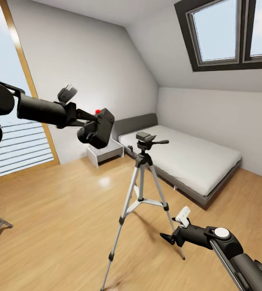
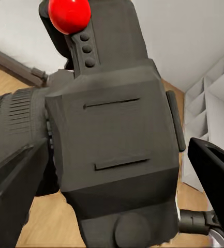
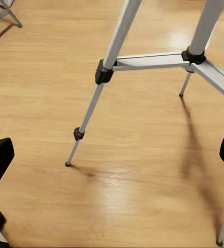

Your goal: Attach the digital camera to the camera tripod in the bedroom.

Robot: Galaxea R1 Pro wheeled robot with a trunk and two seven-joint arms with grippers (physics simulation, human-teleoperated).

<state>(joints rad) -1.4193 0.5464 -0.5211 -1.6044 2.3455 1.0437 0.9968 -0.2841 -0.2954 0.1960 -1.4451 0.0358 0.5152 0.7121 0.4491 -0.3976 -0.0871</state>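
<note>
Left gripper [image 1: 91,125] is clamped on small black lens-fronted digital camera [image 1: 97,128], above-left of silver-legged camera tripod [image 1: 141,190]; right gripper [image 1: 169,237] is spread, empty, beside its legs.

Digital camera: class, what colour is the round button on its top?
Bright red, on the black digital camera held in the left claw; the left wrist view shows it best.
</note>
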